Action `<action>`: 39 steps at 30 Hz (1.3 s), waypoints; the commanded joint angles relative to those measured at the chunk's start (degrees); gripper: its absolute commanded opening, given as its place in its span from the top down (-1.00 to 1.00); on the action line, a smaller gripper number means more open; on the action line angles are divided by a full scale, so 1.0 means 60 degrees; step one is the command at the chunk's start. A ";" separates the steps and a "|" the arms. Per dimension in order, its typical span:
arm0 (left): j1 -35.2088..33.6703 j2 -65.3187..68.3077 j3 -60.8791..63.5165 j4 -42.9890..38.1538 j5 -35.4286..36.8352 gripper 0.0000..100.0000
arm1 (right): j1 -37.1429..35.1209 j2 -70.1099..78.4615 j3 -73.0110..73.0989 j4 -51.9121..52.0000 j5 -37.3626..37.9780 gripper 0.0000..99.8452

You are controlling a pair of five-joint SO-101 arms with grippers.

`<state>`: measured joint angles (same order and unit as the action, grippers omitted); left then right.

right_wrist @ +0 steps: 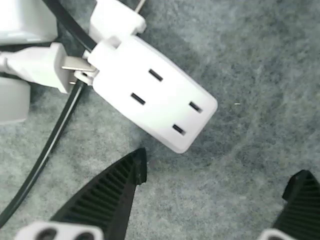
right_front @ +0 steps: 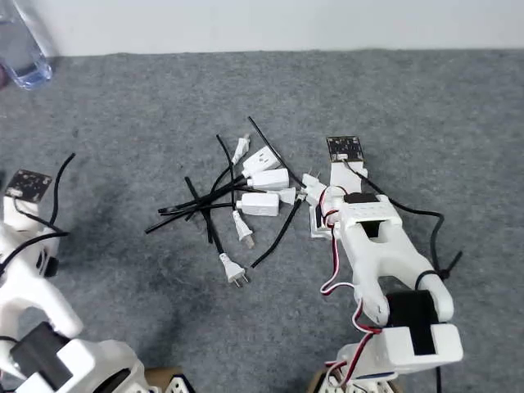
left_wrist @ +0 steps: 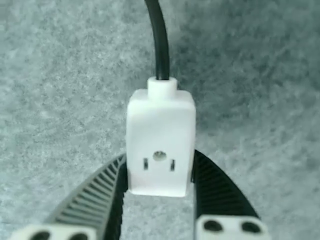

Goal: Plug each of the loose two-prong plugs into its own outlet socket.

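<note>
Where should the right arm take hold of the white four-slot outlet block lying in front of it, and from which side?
Probably best: grip the outlet block across its two long side walls, near the middle, coming straight down from above. It lies flat with slots up, so those sides are parallel and free. Avoid the cord end, crowded by a plug and black cable.

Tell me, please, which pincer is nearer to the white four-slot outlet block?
Right. The right pincer hovers open beside the outlet block; the left pincer sits far off to the left, gripping a single socket.
</note>
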<state>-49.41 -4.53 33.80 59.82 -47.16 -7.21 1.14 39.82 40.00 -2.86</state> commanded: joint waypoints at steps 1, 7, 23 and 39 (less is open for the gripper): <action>0.0308 -0.0381 -0.0037 -0.0117 0.0615 0.71 | -0.0066 -0.0051 -0.0293 -0.0125 0.0132 0.15; 0.0396 -0.0381 -0.0037 -0.0103 0.0630 0.67 | -0.0066 -0.0051 -0.0293 -0.0125 0.0132 0.15; 0.0791 -0.0557 -0.0667 -0.0264 0.0689 0.61 | -0.0095 -0.0051 -0.0293 -0.0125 0.0132 0.15; 0.5919 -0.0527 -0.3216 0.1612 0.6330 0.61 | 0.1502 -0.0066 -0.0791 -0.0051 0.0059 0.15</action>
<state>-18.37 -5.67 17.45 68.79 -12.09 -1.58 1.14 39.47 40.00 -2.86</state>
